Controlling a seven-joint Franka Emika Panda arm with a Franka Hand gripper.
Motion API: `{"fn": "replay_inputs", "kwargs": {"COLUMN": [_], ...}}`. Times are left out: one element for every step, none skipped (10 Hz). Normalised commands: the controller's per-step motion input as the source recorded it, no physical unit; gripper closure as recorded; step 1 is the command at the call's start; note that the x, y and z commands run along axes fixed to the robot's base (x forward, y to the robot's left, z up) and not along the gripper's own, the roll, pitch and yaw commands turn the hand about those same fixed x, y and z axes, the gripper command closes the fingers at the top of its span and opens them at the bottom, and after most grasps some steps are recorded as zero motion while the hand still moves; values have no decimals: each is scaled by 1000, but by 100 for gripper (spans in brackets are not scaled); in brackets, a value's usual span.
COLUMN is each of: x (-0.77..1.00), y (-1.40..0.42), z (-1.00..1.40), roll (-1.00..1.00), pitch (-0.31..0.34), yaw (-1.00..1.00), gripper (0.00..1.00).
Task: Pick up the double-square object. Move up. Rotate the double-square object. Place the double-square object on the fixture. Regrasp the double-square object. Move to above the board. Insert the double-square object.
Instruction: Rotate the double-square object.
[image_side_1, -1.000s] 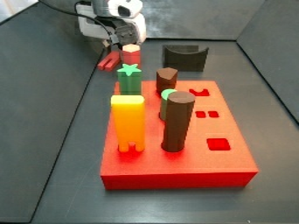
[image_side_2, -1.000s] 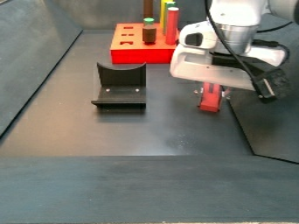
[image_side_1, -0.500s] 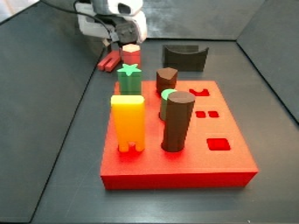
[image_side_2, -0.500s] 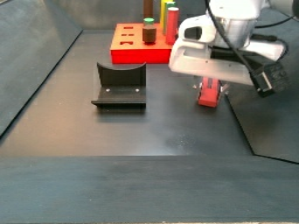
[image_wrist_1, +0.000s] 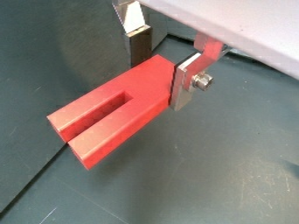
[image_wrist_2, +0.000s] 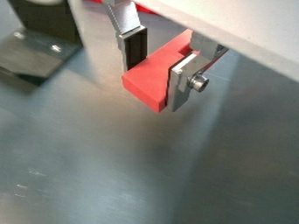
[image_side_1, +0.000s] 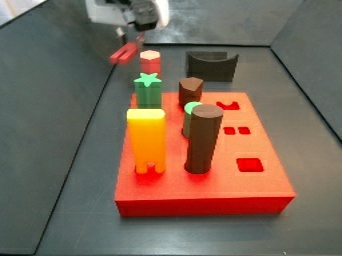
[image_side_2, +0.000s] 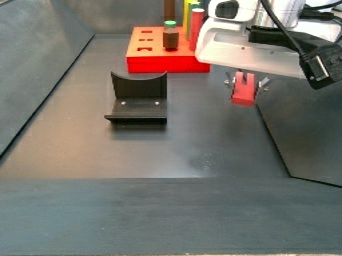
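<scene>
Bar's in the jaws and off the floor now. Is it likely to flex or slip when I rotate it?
Probably rigid: the double-square object looks like a solid block, unbent in the gripper. Slipping seems possible: its faces look smooth, and most of its length overhangs the fingers.

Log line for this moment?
phase: lift | end effector: shut on double-square object, above floor | fixture: empty | board: slot open

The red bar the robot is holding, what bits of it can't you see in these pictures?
- Double-square object, wrist views: the gripper fingers cover its clamped sides, and its far end runs behind the wrist housing.
- Same bar, side view: only the lower part shows below the gripper body.
- Same bar, side view: too small and blurred to show fine detail.
</scene>
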Motion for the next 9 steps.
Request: {"fn": "replay_inputs", "kwargs": {"x": [896,698,418,198,0,-33,-27,-18,-12], "y": [278,183,93,50,0,-3,1,5,7], "z": [696,564,363,200,0,-34,-29,-22,-18], "roll": [6,-9,-15,-16,0,0,0,0,1], "pitch": [33,84,95,97,0,-2,-3,-3,-4], "yaw": [-5,-17,-22,-23,-1000,-1000,-1000,-1000,-1000], "gripper": [100,100,100,100,100,100,100,100,100]}}
